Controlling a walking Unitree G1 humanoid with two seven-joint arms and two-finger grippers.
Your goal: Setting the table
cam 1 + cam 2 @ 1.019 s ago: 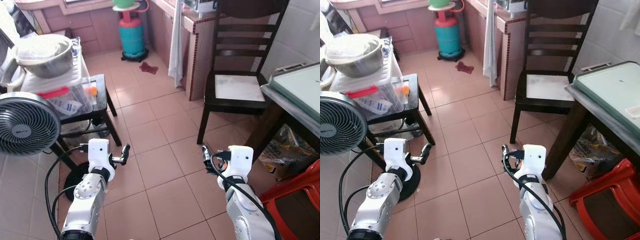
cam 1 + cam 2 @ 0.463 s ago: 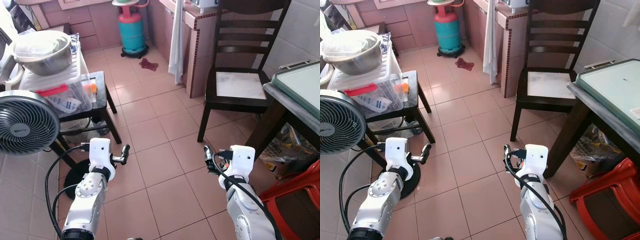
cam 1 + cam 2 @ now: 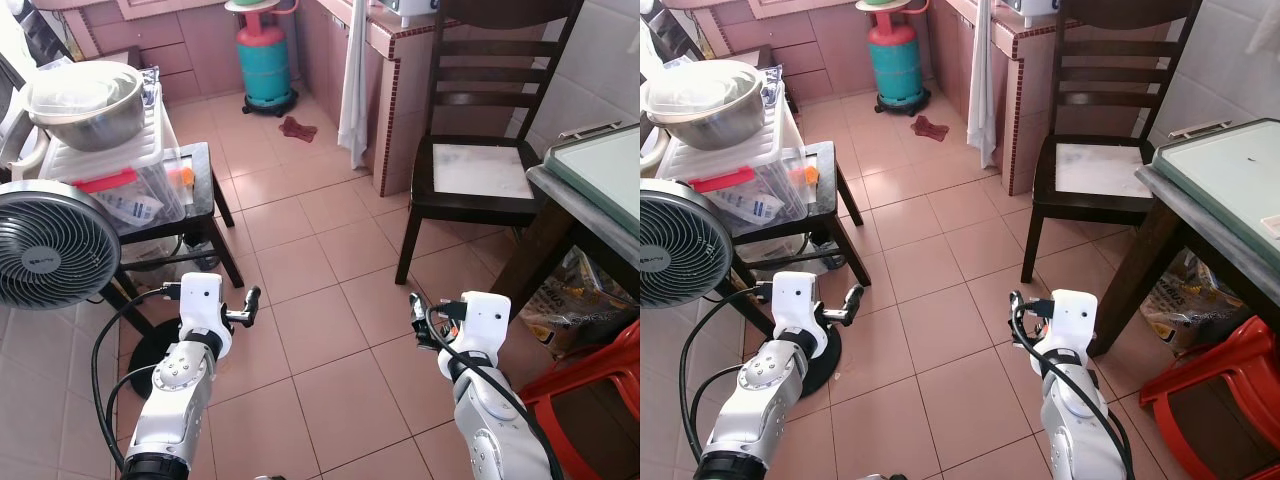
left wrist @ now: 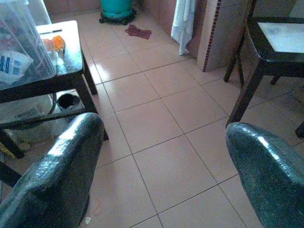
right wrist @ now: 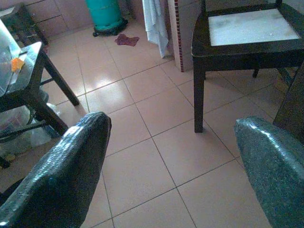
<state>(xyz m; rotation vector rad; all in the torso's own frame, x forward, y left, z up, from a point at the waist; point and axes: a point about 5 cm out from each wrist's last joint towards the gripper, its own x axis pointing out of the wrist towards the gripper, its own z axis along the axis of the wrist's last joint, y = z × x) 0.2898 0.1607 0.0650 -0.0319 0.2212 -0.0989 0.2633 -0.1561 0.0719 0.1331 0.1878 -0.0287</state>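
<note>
Both arms hang low over the pink tiled floor [image 3: 330,370]. The left gripper [image 4: 161,166] and right gripper [image 5: 171,166] are spread wide, holding nothing. The glass-topped dark table [image 3: 600,175] sits at the right edge, beside a dark wooden chair [image 3: 480,170] at upper right.

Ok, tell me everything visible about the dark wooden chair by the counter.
The dark wooden chair stands upright on the pink tiled floor, ahead and to the robot's right. It has a slatted back of horizontal rails, straight legs and a pale, worn-looking seat panel set in a dark frame; nothing lies on the seat. Its back is toward the tiled counter, with the white wall and the glass-topped table to the right of it. Neither claw is near it.
</note>
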